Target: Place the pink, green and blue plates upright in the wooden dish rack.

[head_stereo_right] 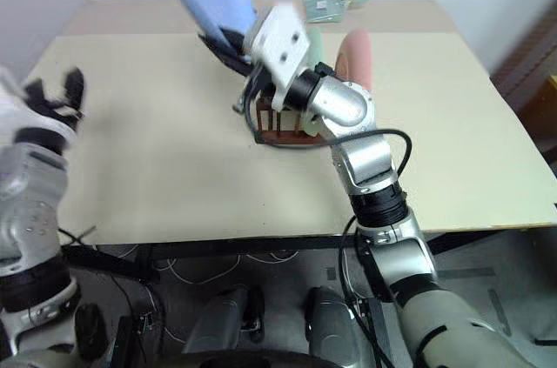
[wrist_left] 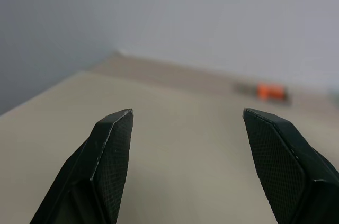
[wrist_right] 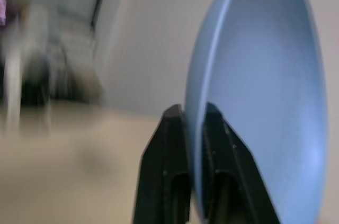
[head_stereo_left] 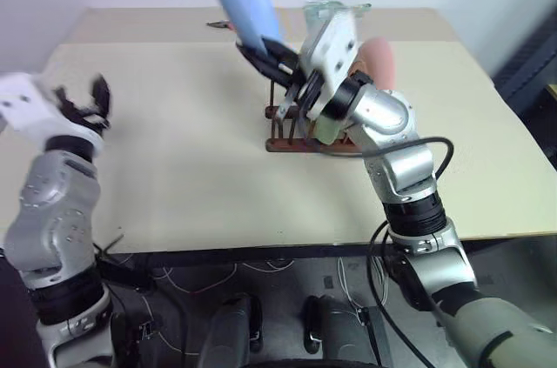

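Fingers: my right gripper (wrist_right: 193, 128) clamps the blue plate (wrist_right: 254, 86); left gripper (wrist_left: 185, 128) spread, empty.
Racked: pink plate (head_stereo_right: 355, 56), green plate (head_stereo_right: 315, 44) in wooden dish rack (head_stereo_left: 291, 137).
Left: blue.

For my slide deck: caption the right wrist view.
Right end effector shut on the rim of the blue plate, held on edge above the table.

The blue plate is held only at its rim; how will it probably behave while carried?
The blue plate looks rigid, keeping its shape though the right gripper pinches only its rim. Held edge-on with most of it above the fingers, it may pivot or slip. Its smooth surface suggests little friction.
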You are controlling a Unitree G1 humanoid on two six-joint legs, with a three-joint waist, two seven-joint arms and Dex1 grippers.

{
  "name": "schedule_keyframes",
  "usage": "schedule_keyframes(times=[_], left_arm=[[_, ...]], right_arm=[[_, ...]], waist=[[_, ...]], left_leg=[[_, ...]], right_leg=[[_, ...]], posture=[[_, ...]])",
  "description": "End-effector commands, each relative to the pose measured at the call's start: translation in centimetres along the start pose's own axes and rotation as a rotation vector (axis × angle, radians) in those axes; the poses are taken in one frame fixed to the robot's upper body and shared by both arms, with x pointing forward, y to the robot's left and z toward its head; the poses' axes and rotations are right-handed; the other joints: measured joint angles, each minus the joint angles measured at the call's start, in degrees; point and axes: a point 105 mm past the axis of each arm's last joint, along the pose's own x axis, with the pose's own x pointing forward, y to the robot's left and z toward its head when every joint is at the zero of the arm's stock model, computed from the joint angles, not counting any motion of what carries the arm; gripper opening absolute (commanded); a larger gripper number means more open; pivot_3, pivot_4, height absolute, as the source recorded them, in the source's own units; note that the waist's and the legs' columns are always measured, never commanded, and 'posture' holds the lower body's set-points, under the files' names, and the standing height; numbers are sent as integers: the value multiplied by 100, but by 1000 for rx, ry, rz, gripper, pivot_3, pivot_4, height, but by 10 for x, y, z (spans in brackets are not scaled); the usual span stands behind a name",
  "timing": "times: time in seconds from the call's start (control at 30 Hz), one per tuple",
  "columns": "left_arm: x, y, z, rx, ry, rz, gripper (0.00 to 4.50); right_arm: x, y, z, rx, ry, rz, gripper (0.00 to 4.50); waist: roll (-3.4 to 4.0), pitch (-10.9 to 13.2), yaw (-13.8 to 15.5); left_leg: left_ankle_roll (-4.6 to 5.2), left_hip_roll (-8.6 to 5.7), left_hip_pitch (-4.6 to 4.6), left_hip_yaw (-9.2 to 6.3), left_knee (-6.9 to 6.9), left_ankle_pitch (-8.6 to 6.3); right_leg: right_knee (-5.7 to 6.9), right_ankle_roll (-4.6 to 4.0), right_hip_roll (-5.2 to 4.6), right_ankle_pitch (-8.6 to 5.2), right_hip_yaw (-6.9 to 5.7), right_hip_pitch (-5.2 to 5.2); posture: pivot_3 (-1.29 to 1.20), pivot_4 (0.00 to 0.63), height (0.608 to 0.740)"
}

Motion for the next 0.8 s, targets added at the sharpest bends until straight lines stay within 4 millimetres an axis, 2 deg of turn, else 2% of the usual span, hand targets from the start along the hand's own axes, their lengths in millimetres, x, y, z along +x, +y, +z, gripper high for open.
schedule_keyframes(times=[0.03,0.1,0.2,0.43,0.7,0.8], left_arm=[[-7,-33,-8,100,-19,-154,3365],[-12,-40,-19,111,4,-196,3365],[-13,-41,-25,78,14,-200,3365],[-16,-48,-29,62,21,-231,3365],[-15,-56,-31,61,23,-260,3365],[-17,-59,-31,66,23,-272,3402]], right_arm=[[-4,-14,12,256,-21,-119,0],[-6,-15,5,352,10,-163,0],[-11,-16,-3,382,52,-212,0],[-19,-21,-16,461,114,-283,0],[-16,-30,-32,528,188,-363,0],[-12,-36,-33,496,196,-376,1078]], waist=[[-1,0,-13],[0,0,-59],[6,0,-103],[11,0,-93],[10,0,-83],[10,0,-86]], left_leg=[[0,0,-4,1,-1,-1],[-5,0,-9,4,-16,1],[-20,5,-32,16,-27,11],[-2,16,-37,32,-24,27],[4,15,-41,32,-20,25],[4,16,-41,32,-20,25]], right_leg=[[0,0,-3,0,4,-9],[2,-2,-11,0,10,-31],[18,-15,-8,-2,17,-75],[25,-21,4,-1,14,-82],[25,-21,9,-1,12,-81],[25,-21,11,-1,12,-81]], posture=[[0,150,740],[0,150,740],[0,150,740],[0,150,740],[0,150,740],[0,150,740]])
